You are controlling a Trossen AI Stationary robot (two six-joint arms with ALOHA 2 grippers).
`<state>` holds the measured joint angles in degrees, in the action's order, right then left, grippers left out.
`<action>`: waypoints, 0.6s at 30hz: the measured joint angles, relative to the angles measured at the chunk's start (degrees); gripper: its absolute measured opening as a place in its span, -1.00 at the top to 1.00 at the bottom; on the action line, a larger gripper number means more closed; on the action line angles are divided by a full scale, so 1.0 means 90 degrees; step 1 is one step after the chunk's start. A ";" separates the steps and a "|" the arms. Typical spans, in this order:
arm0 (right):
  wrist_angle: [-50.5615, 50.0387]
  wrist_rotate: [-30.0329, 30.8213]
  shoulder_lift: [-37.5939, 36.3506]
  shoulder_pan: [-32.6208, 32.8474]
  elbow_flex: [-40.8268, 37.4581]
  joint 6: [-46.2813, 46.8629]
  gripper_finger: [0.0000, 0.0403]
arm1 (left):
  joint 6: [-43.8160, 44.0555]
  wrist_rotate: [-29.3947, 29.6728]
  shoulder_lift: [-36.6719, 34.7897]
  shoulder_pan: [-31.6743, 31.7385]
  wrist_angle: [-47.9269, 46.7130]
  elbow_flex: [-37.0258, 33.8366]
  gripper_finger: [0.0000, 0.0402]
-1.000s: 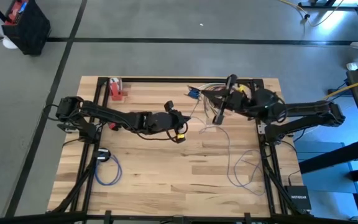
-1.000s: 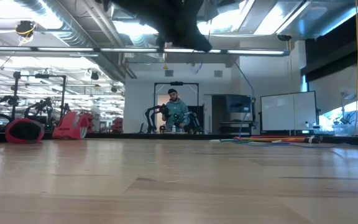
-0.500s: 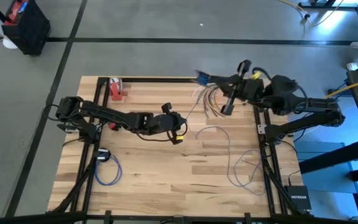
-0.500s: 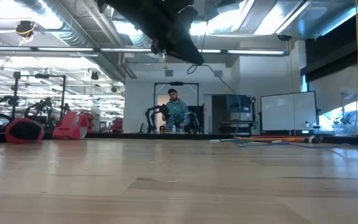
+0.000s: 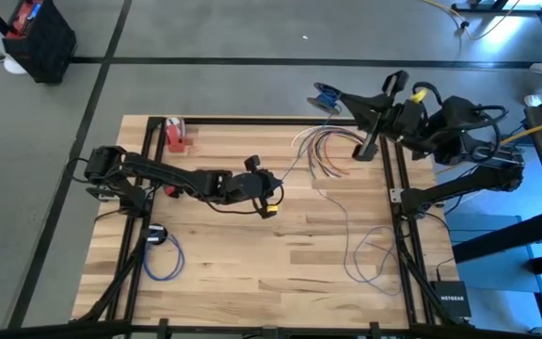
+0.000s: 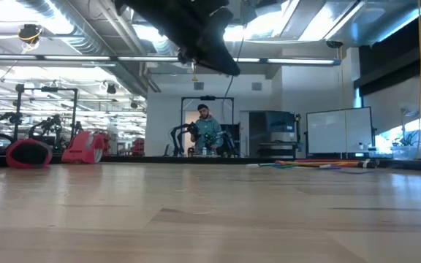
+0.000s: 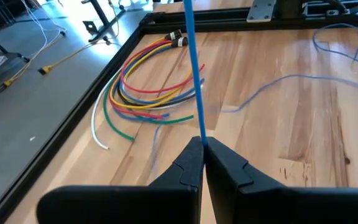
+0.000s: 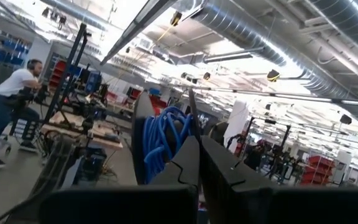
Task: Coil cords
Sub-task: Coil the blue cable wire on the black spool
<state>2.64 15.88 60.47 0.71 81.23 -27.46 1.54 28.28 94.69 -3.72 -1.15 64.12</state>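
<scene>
A blue cord (image 7: 191, 68) runs taut from my left gripper (image 7: 202, 142), shut on it over the table's middle (image 5: 269, 193), up to my right gripper (image 8: 197, 140). That gripper is raised past the far edge (image 5: 326, 98) and carries a blue coil (image 8: 163, 140) of the same cord. The cord's free length (image 5: 365, 250) lies in loose loops on the table at the right. A bundle of red, yellow, green and white cords (image 7: 148, 87) lies flat near the far edge (image 5: 320, 151). My left gripper pinches the blue cord (image 7: 199, 127) between its two fingertips, a single strand. From there the cord rises taut and clear of the table. My right gripper is shut, and several turns of the blue cord (image 8: 160, 134) sit wound beside one finger (image 8: 192, 124), lifted clear; the pinch itself is hidden.
A second blue cord (image 5: 163, 261) with a small black disc (image 5: 155, 234) lies at the near left. A red object (image 5: 175, 135) stands at the far left corner. Black frame rails (image 5: 398, 217) border the table. Bare wood lies in the near middle.
My right gripper has risen and moved toward the far right corner, carrying the blue coil off the table and beyond its far edge. The cord between the two grippers has been drawn out longer. The coloured bundle stays on the table, now uncovered.
</scene>
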 joint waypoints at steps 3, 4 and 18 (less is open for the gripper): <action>-0.0275 0.0000 -0.0003 0.0000 0.0005 0.0009 0.96 | -0.0002 -0.0006 0.0006 0.0004 -0.0053 -0.0008 0.96; -0.0380 0.0000 -0.0003 0.0000 0.0010 0.0010 0.96 | -0.0002 -0.0018 0.0013 0.0004 -0.0059 -0.0013 0.96; -0.1258 0.0002 0.0004 0.0000 0.0010 0.0017 0.96 | 0.1033 0.0000 0.0015 0.0139 -0.0708 -0.0015 0.55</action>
<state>-8.68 15.90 60.51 0.71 81.32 -27.31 10.84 28.28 94.83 -2.47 -7.52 63.99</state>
